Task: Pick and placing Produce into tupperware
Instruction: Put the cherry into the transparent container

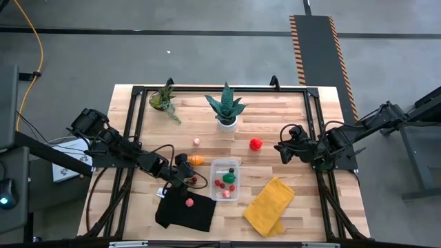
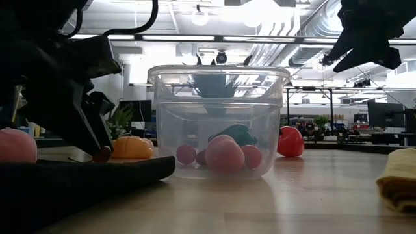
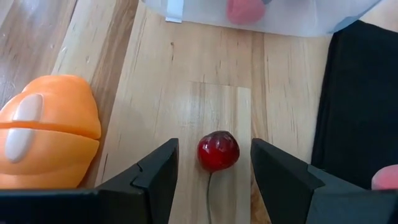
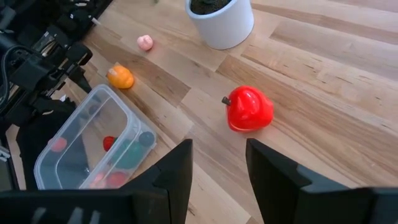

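My left gripper [image 3: 214, 165] is open and low over the table, just left of the clear tupperware [image 1: 225, 180]. A small dark red cherry [image 3: 218, 150] lies on the wood between its two fingers, with a gap on each side. An orange toy vegetable [image 3: 46, 130] lies beside it. The tupperware holds several red, pink and green pieces. A pink piece [image 1: 189, 202] rests on the black cloth [image 1: 186, 212]. My right gripper [image 4: 217, 168] is open and raised over the table's right half, near a red pepper [image 4: 249, 109]. A small pink piece [image 1: 196, 142] lies farther back.
Two potted green plants [image 1: 226, 110] [image 1: 163, 100] stand near the far edge. A yellow cloth [image 1: 270, 205] lies right of the tupperware, near the front edge. A black frame runs around the table top. Bare wood shows between the pepper and the tupperware.
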You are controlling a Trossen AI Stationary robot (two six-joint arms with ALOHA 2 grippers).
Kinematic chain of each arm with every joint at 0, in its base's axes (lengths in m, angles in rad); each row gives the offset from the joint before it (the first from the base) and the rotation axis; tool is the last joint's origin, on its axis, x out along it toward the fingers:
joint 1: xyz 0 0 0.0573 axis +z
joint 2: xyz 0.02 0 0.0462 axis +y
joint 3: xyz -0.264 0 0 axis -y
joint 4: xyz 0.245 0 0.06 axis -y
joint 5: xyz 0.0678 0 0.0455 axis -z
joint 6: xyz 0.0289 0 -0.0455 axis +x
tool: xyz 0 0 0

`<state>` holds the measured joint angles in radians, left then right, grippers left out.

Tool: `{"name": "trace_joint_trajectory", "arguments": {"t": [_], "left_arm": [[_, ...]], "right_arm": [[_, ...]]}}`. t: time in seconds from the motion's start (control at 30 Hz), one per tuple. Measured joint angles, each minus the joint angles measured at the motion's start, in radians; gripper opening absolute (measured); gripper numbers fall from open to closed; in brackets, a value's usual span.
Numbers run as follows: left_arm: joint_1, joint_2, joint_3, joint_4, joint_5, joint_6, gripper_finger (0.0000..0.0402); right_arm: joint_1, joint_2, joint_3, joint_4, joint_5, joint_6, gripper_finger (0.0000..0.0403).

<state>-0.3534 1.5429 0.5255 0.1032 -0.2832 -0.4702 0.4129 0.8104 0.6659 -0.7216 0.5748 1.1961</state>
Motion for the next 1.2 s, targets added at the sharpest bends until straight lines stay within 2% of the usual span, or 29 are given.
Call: {"name": "trace_joint_trajectory", "arguments": {"t": [0.23, 0.9, 1.03, 1.2], "left_arm": [[0.000, 0.022, -0.001, -0.005, 0.015, 0.030, 0.0188], [0.000, 0.038, 0.000, 0.022, 0.026, -0.032, 0.0188], [0.001, 0.038, 0.000, 0.022, 0.026, -0.032, 0.0171], [0.001, 0.039, 0.000, 0.022, 0.025, -0.033, 0.0131]], "right_arm": [[0.000, 0.000, 0.000, 0.000, 0.005, -0.004, 0.0141], [0.000, 0.000, 0.000, -0.003, 0.017, -0.003, 0.0141], [0.000, 0.000, 0.000, -0.003, 0.017, -0.003, 0.0141], [0.000, 0.000, 0.000, -0.003, 0.017, -0.003, 0.0141]]}}
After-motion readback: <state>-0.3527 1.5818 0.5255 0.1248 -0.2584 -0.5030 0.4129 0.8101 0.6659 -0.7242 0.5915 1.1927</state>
